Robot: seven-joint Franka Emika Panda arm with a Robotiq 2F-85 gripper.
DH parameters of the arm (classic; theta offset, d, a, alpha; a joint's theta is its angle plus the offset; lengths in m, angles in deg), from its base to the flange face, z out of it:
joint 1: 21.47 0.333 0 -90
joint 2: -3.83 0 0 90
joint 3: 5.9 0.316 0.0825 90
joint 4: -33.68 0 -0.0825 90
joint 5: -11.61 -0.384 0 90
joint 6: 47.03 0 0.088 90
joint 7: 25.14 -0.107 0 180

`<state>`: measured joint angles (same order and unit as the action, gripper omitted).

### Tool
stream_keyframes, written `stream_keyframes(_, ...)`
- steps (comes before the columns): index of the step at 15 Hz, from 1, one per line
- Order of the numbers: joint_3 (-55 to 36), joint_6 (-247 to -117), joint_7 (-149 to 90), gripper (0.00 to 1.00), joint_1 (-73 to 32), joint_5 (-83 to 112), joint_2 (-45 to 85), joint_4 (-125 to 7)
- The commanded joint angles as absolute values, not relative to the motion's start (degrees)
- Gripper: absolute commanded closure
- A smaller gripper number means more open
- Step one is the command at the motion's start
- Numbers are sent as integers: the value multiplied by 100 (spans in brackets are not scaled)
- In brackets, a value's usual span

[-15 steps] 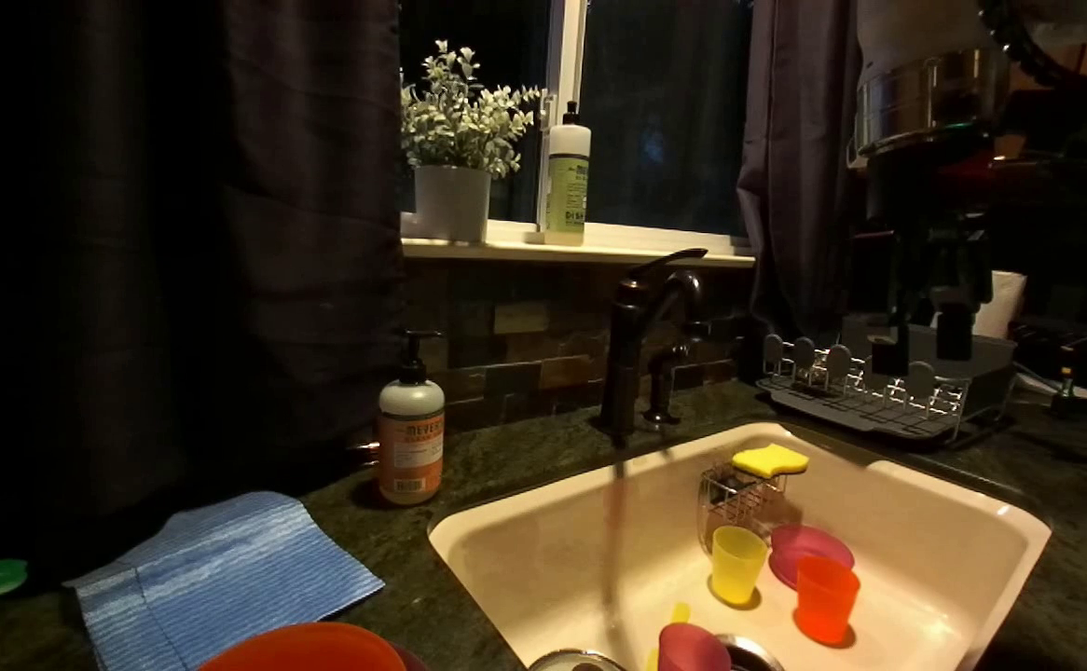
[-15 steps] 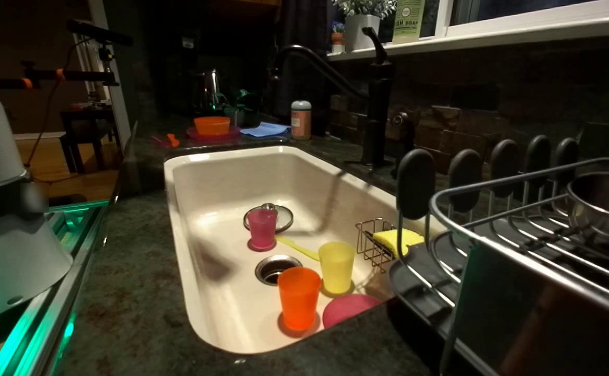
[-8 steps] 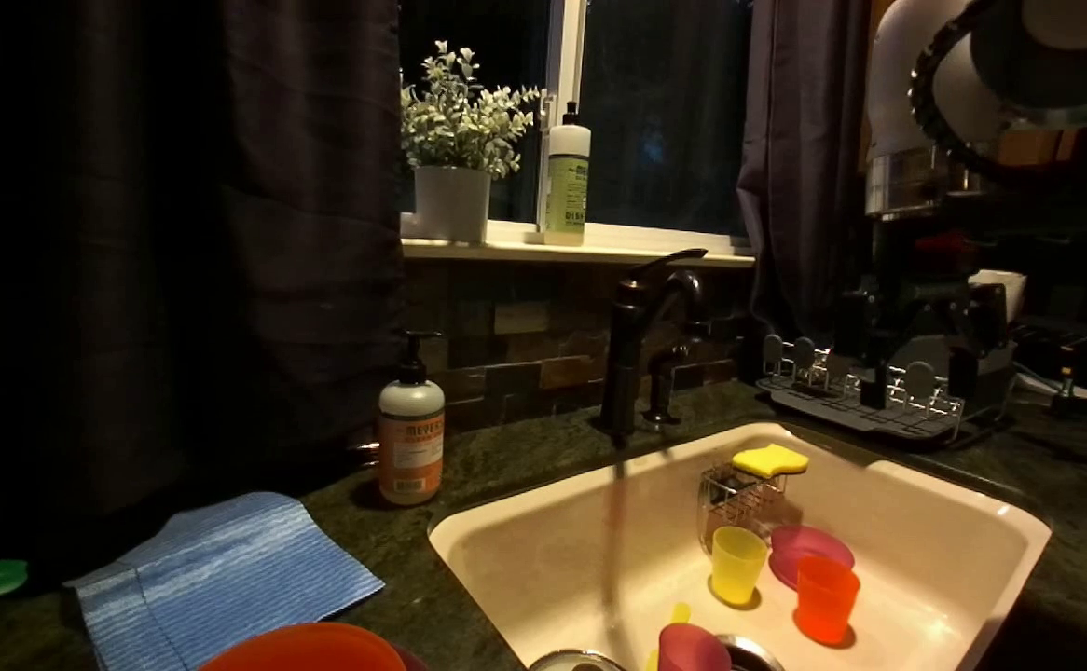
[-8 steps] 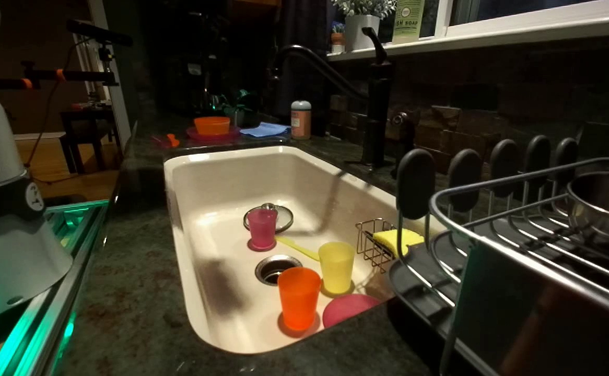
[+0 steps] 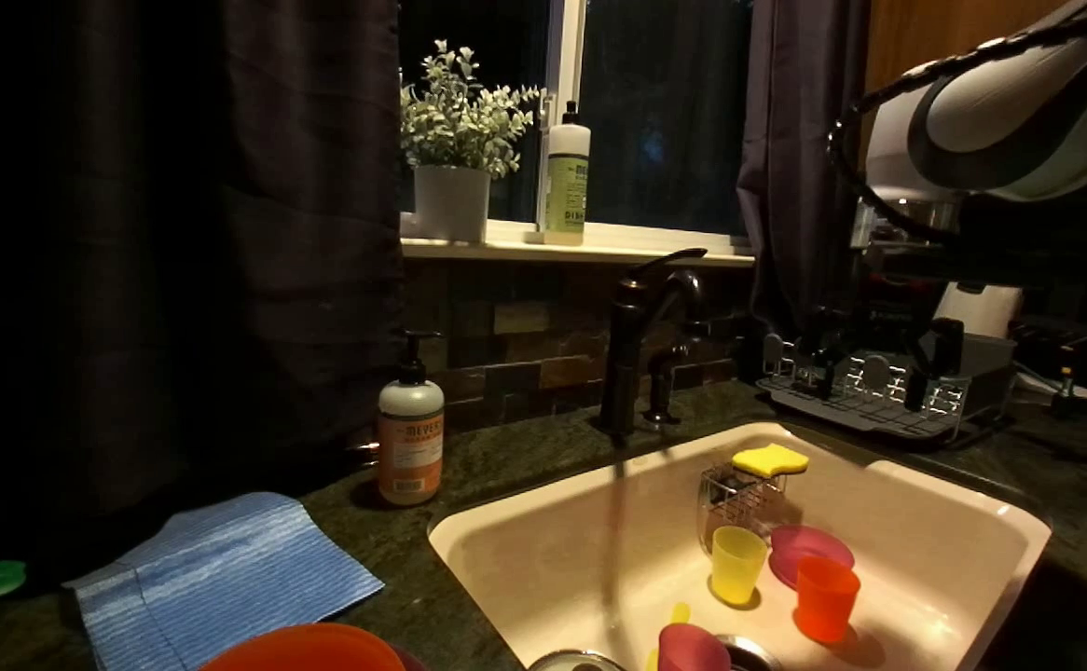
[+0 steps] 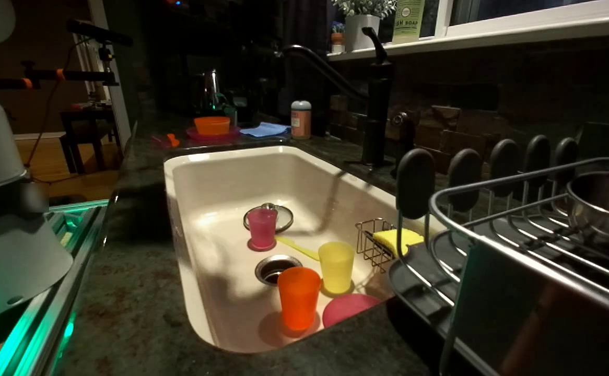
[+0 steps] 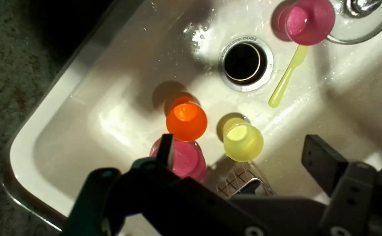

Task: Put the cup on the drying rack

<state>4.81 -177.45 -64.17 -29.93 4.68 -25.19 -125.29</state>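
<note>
The cup (image 6: 261, 228), a small pink-magenta tumbler, stands upright in the sink beyond the drain. Its rim shows at the bottom of an exterior view, where the cup (image 5: 693, 650) is partly cut off. In the wrist view the cup (image 7: 320, 23) is at the upper right, well away from the jaws. My gripper (image 7: 238, 147) is wide open above the sink, holding nothing. In an exterior view the dark gripper (image 5: 855, 384) hangs in front of the drying rack (image 5: 865, 421). That drying rack (image 6: 416, 184), dark with upright prongs, is on the counter beside the sink.
A yellow cup (image 6: 336, 267), an orange cup (image 6: 299, 298) and a pink dish (image 6: 349, 309) are in the sink, with a yellow knife (image 7: 282, 83) and a glass lid (image 7: 361, 29). The faucet (image 6: 377, 115) rises behind it. A metal pot (image 6: 605, 206) sits in the rack.
The gripper has moved left and somewhat lower in an exterior view, and more of the arm shows. Its shadow in the sink has shifted. The cups have stayed put; the jaws remain open.
</note>
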Motion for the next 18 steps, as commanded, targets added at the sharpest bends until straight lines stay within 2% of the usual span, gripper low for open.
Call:
stream_keyframes(1, 354, -18036, -7011, 0, -3117, 516, -1514, -12526)
stream_keyframes(7, -65, -18887, -6907, 0, -2754, 9, -12, -12533)
stream_keyframes(8, -99, -18513, -7032, 0, -2768, 297, -502, -12530)
stream_keyframes(13, -216, -18783, -7000, 0, -2637, 180, 45, -12459)
stream_keyframes(18, -395, -19091, -5980, 0, -2509, -1006, 1081, -12152)
